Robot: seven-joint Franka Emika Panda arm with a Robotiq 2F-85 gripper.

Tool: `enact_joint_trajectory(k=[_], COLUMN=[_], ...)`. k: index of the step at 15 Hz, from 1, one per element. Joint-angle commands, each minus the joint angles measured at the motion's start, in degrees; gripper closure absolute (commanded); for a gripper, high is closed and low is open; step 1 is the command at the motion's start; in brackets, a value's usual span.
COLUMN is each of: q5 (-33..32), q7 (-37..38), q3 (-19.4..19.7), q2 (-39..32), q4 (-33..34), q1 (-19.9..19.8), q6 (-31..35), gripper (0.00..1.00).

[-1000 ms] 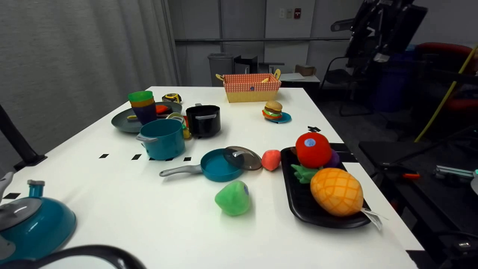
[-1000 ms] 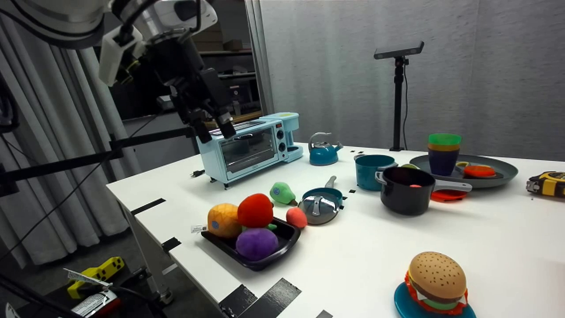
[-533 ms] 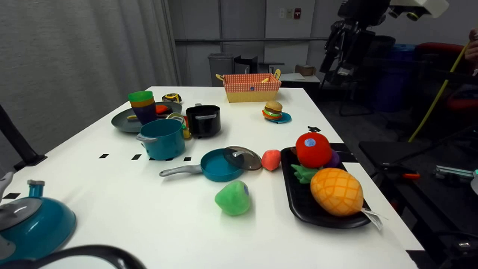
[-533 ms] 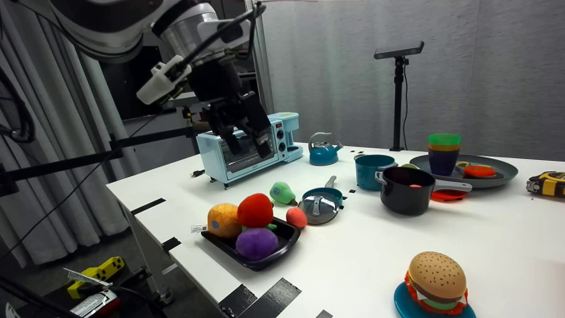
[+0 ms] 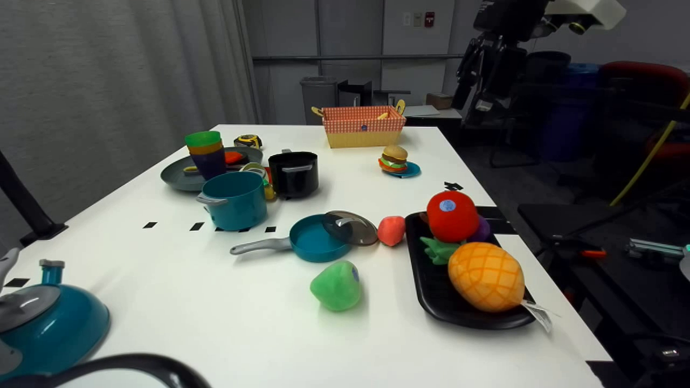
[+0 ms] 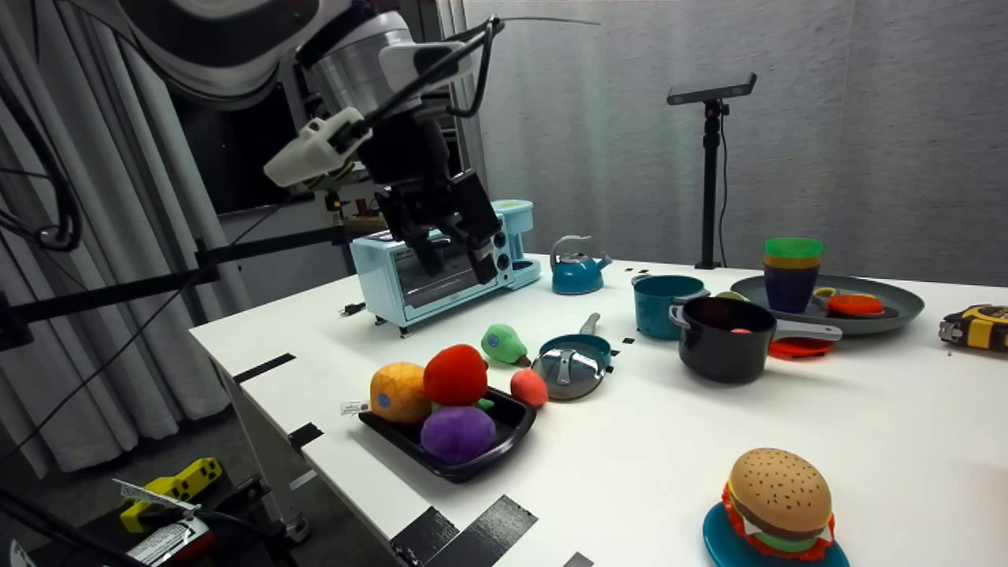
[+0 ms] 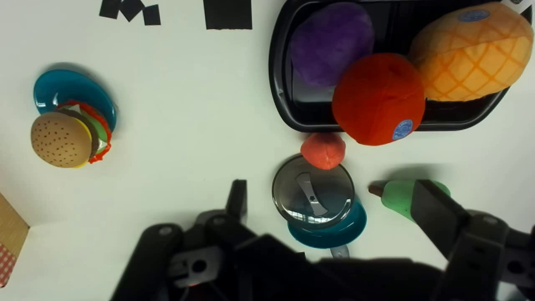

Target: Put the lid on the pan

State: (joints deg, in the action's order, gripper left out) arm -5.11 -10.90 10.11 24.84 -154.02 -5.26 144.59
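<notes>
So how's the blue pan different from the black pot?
The blue pan is a bright blue-green, while the black pot is black. The blue pan is shallow; the black pot is deep. The lid lies partly over the blue pan, but the black pot has no lid on. Both are round, and each has a grey handle sticking out.
</notes>
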Motion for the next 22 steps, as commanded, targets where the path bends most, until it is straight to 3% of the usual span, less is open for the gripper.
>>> enact_joint_trajectory(k=[1, 6, 11, 13, 17, 18, 22], q5=[0.33, -0.85, 2.31, 6.20, 20.67, 15.03, 15.79], q7=[-0.20, -2.93, -8.99, -12.82, -23.81, -18.62, -19.07], q3=[-0.49, 0.67, 3.35, 4.60, 6.80, 4.87, 4.81], q2=[0.02, -5.44, -12.56, -15.47, -19.20, -16.66, -17.49], q4=[0.07, 1.52, 2.42, 3.04, 5.46, 2.96, 3.38], q1=[-0.43, -0.64, 1.17, 3.09, 9.19, 5.91, 6.26], q6=[-0.16, 5.46, 14.37, 17.85, 19.42, 18.46, 18.48], gripper=[0.00, 0.00, 0.00, 0.00, 0.00, 0.00, 0.00])
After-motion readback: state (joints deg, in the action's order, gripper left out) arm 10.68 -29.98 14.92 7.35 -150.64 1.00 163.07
